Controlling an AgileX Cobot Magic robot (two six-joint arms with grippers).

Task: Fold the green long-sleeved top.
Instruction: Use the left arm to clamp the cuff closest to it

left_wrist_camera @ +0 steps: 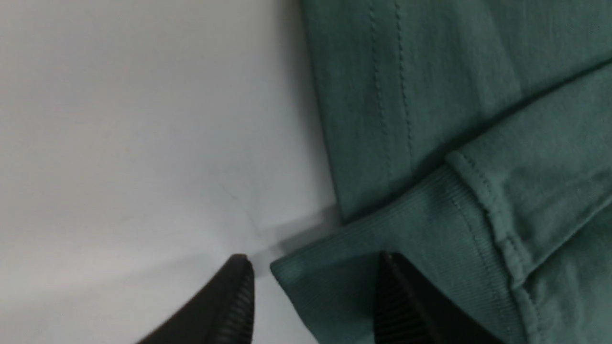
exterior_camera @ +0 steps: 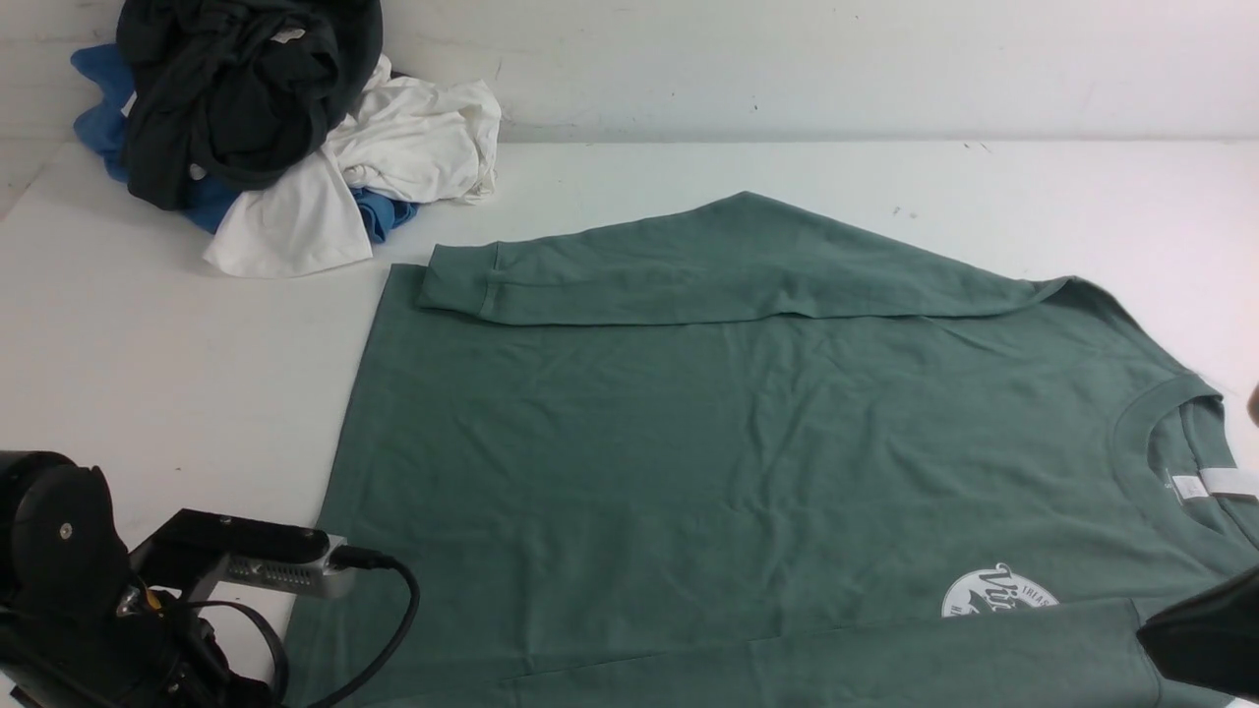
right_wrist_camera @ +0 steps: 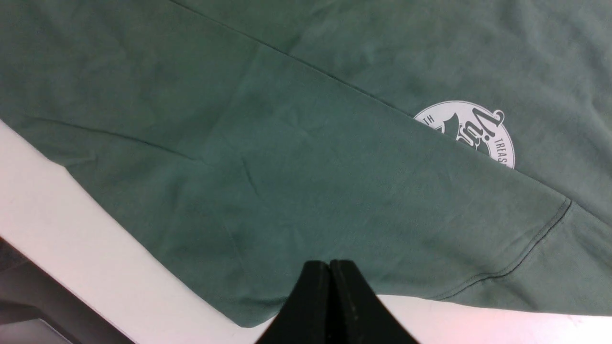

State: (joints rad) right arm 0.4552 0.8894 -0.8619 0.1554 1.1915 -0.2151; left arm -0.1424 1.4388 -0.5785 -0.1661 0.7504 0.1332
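Note:
The green long-sleeved top (exterior_camera: 748, 442) lies flat on the white table, neck and white label (exterior_camera: 1205, 484) to the right, hem to the left. The far sleeve is folded across the body, with its cuff (exterior_camera: 460, 285) near the hem. The near sleeve (exterior_camera: 885, 659) lies along the front edge and covers part of the round white logo (exterior_camera: 998, 595). My left gripper (left_wrist_camera: 313, 260) is open, and its jaws straddle the corner of the near sleeve's ribbed cuff (left_wrist_camera: 411, 224) beside the hem (left_wrist_camera: 382, 95). My right gripper (right_wrist_camera: 329, 263) is shut and empty, over the near sleeve by the logo (right_wrist_camera: 471, 131); it also shows in the front view (exterior_camera: 1205, 639).
A pile of black, white and blue garments (exterior_camera: 266, 128) sits at the table's back left corner against the wall. Bare white table (exterior_camera: 148, 344) lies left of the hem. The table's front edge (right_wrist_camera: 71, 296) shows at the lower left of the right wrist view.

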